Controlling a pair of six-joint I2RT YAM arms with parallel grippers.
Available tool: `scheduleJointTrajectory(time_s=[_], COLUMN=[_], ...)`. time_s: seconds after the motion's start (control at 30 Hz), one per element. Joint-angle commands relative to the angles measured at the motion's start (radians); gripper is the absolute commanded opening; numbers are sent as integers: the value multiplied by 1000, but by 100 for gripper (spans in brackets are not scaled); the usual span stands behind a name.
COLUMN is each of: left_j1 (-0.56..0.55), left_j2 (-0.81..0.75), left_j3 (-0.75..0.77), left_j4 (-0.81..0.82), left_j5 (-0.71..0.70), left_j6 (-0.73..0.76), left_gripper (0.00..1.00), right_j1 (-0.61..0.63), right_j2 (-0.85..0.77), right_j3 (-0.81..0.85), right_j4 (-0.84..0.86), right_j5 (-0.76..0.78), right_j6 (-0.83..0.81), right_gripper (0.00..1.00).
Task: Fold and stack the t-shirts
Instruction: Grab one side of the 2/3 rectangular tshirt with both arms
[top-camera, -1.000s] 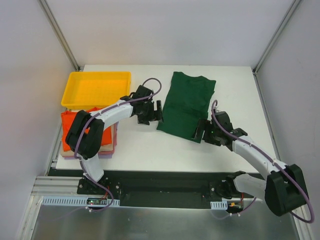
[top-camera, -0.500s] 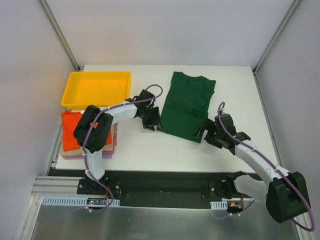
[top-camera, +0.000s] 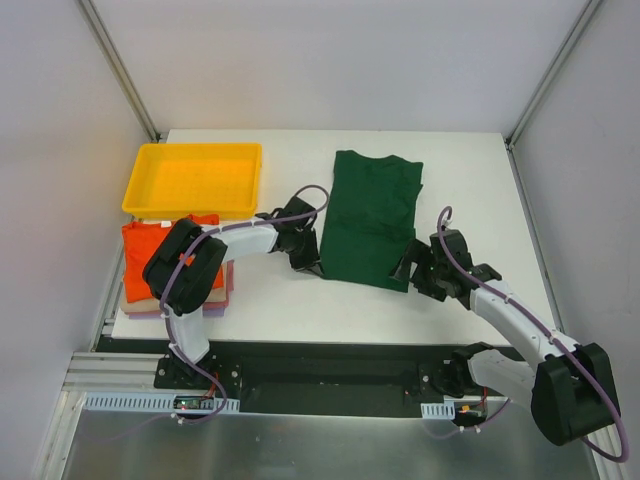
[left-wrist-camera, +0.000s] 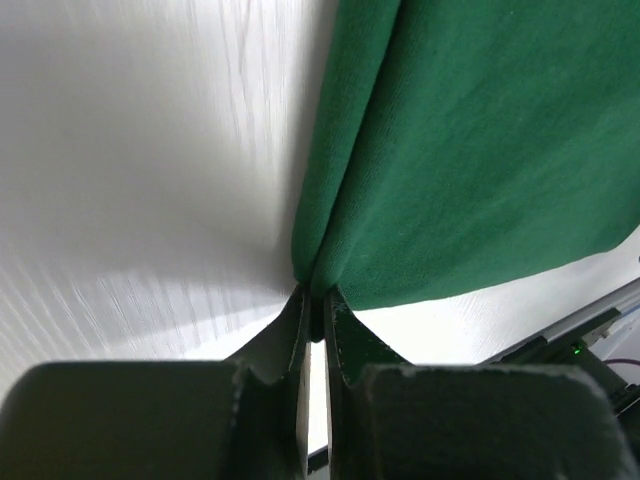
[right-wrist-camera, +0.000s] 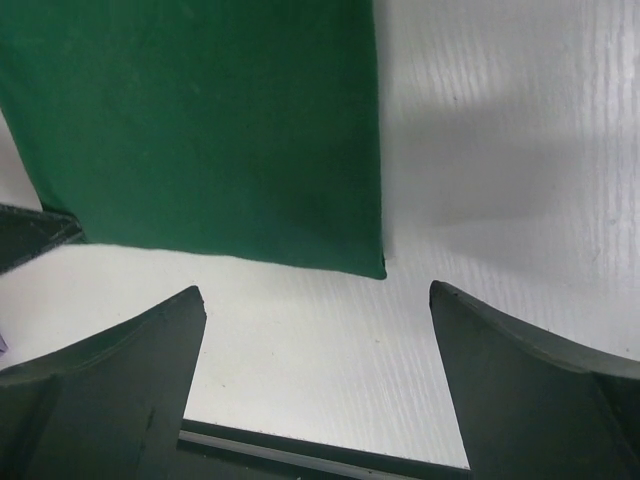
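Observation:
A large dark green t-shirt (top-camera: 372, 215) lies folded into a long strip in the middle of the white table. My left gripper (top-camera: 314, 264) is shut on its near-left corner; the left wrist view shows the fingers (left-wrist-camera: 315, 300) pinching the doubled green cloth (left-wrist-camera: 470, 150) at its edge. My right gripper (top-camera: 409, 268) stands open just short of the near-right corner, and the right wrist view shows the green shirt (right-wrist-camera: 200, 130) lying ahead of the gripper (right-wrist-camera: 316, 290) with bare table between the fingers. An orange t-shirt (top-camera: 150, 255) tops a folded stack at the left, with beige and pink-lilac edges (top-camera: 227, 285) under it.
A yellow plastic tray (top-camera: 193, 149) sits at the table's far left corner, just behind the stack. The table's near edge and the black rail with both arm bases run along the bottom. Grey walls close in the table on three sides.
The left gripper came down to the green shirt's near-left corner and closed on it. The shirt's left edge shifted a little. The right gripper moved slightly right and stayed open.

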Motion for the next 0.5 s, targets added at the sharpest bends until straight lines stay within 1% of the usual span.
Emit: scheduleJointTrajectory(time_s=[0.0, 0.17, 0.2, 0.33, 0.47], left_j1=[-64, -107, -113, -121, -124], left_j2=[-67, -83, -86, -87, -86], left_j3=[-93, -119, -121, -128, -130], left_j4=[-62, -59, -59, -56, -56], left_j5=[-98, -118, -121, -126, -121], left_j6=[-83, -122, -131, -139, -137], left_gripper=[0, 0, 0, 0, 0], right_j1=[-10, -33, -37, -38, -41], right_j2=[-13, -16, -13, -13, -12], right_j3=[-20, -47, -49, -75, -95], right_j4=[-81, -97, -103, -86, -51], right_j5=[23, 18, 18, 26, 42], right_j6=[28, 36, 39, 56, 79], right_gripper=[96, 99, 95, 86, 71])
